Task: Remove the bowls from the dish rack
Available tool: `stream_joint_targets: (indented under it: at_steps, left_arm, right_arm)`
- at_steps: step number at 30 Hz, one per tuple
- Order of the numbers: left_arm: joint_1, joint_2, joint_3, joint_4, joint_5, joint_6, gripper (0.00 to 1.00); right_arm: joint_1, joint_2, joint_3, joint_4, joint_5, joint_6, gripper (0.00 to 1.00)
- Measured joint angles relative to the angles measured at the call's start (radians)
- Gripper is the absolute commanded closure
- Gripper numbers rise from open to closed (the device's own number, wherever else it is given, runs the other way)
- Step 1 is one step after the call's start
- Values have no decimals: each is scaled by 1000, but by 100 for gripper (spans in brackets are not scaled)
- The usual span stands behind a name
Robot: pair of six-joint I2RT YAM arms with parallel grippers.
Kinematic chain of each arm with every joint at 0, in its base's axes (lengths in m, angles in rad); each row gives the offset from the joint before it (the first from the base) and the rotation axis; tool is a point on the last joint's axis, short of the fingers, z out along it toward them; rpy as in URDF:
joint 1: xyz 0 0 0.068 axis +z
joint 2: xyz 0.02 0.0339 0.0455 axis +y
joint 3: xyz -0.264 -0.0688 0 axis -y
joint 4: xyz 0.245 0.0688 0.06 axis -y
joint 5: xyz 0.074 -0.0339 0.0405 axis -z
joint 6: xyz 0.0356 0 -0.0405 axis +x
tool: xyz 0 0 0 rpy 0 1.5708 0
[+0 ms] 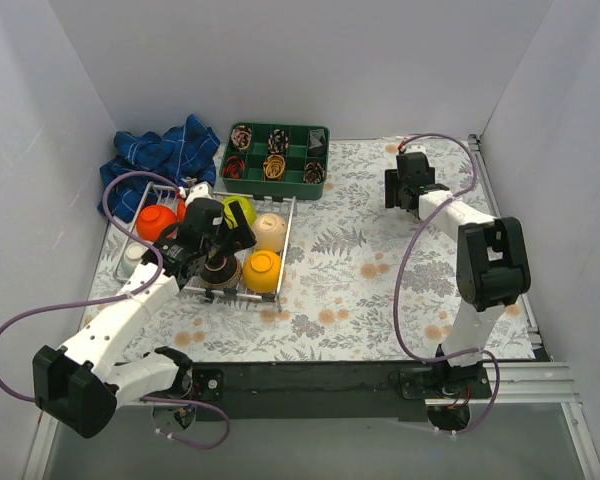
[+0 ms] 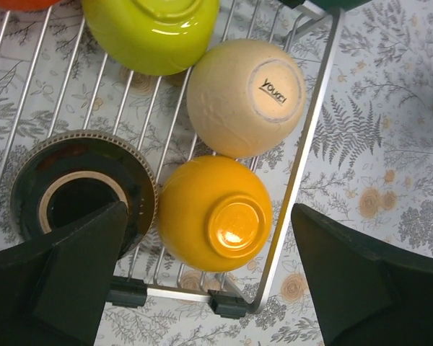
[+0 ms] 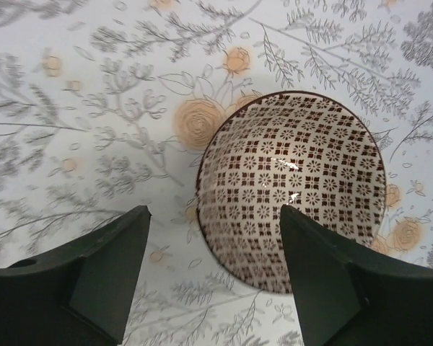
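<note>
The white wire dish rack (image 1: 286, 250) sits at the left of the table. It holds an orange-red bowl (image 1: 155, 222), a lime green bowl (image 1: 238, 210), a beige bowl (image 1: 269, 232), a yellow-orange bowl (image 1: 262, 270) and a dark brown bowl (image 1: 218, 272). My left gripper (image 2: 209, 216) is open and hovers above the upturned yellow-orange bowl (image 2: 215, 214), with the beige bowl (image 2: 245, 97) and the dark brown bowl (image 2: 83, 191) beside it. My right gripper (image 3: 213, 213) is open and empty over the tablecloth, above the left rim of an upright white bowl with a brown pattern (image 3: 292, 191).
A green compartment tray (image 1: 275, 160) with small items stands at the back centre. A blue checked cloth (image 1: 155, 160) lies at the back left, behind the rack. The rack's right rail (image 2: 310, 144) runs between my left fingers. White walls close in on three sides.
</note>
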Motion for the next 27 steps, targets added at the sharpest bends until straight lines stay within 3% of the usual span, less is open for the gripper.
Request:
stream_joint_targets:
  at_steps: [6,13,19,27]
  left_arm:
    - [58,0,15,-89,-4,-32,2]
    - [141,11,30,-107,12,-56,2]
    - [290,104,30,25,142,-106,2]
    - [410,290,30,217,301,-193,2]
  right_arm:
    - [95,-266,-41,-76,-37,65,15]
    - [209,-566,-216,-158,-187,137,15]
    - [243,-791,-382,-244,-377,187,11]
    - [243,-1003,-433,-280,-485,192,9]
